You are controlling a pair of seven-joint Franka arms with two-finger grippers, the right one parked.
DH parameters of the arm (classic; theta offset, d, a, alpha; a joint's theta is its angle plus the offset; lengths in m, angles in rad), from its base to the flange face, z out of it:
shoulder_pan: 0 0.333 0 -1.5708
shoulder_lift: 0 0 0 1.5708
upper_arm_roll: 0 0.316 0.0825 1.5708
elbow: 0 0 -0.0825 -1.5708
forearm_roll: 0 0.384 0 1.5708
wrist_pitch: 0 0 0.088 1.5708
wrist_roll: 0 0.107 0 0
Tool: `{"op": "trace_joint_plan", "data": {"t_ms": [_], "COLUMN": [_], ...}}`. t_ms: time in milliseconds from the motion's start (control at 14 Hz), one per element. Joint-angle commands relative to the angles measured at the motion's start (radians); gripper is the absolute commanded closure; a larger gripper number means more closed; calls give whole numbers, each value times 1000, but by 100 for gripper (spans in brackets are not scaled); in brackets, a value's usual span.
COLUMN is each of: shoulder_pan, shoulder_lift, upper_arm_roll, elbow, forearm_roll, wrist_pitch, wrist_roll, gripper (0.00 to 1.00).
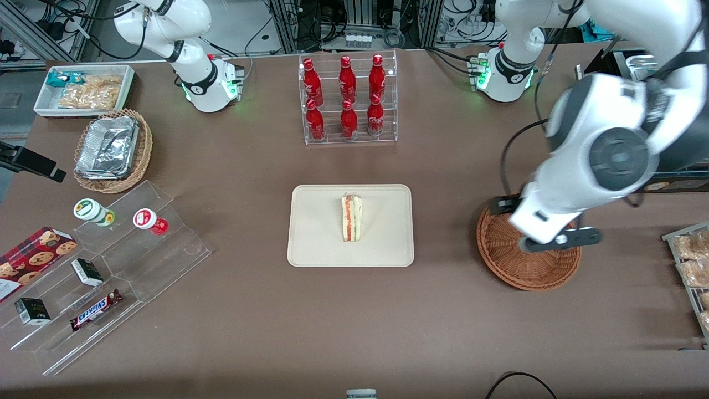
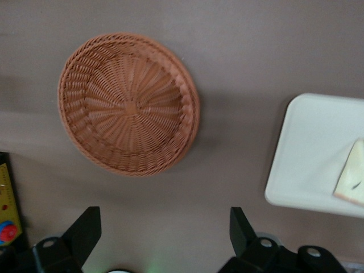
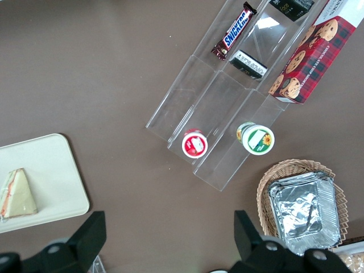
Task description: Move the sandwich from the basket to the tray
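i think the job is done: the sandwich [image 1: 352,217] lies on the tray [image 1: 316,244], well away from my pincer [image 2: 165,227], and the basket [image 1: 515,266] is empty. my pincer hangs above the bench just beside the basket, fingers [image 2: 85,230] spread wide, holding and touching nothing. all that is left is pulling my arm away.

Gripper [image 2: 165,230] fingers [image 2: 85,228] apart, bare basket [image 2: 128,104]

Your brown table [image 1: 249,310] carries the tray [image 1: 316,244], the basket [image 1: 526,271], a bottle rack [image 1: 349,100], with the gripper [image 2: 165,227] open above the tabletop.
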Motion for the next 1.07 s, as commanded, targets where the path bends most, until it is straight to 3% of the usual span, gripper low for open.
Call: {"op": "trace_joint_plan", "data": {"t_ms": [0, 286, 500, 571, 857, 1000], "shoulder_pan": [162, 162, 145, 139, 136, 122], "shoulder_lift": [-212, -322, -387, -389, -390, -392], "upper_arm_roll": [-114, -73, 60, 71, 70, 62], "elbow": [-224, -225, -234, -234, -223, -223], "forearm_roll": [-7, -16, -143, -148, -145, -78], "wrist_pitch": [-15, -60, -68, -69, -68, -62], "wrist_roll": [122, 165, 185, 230, 258, 268], "gripper": [0, 0, 0, 0, 0, 0]}}
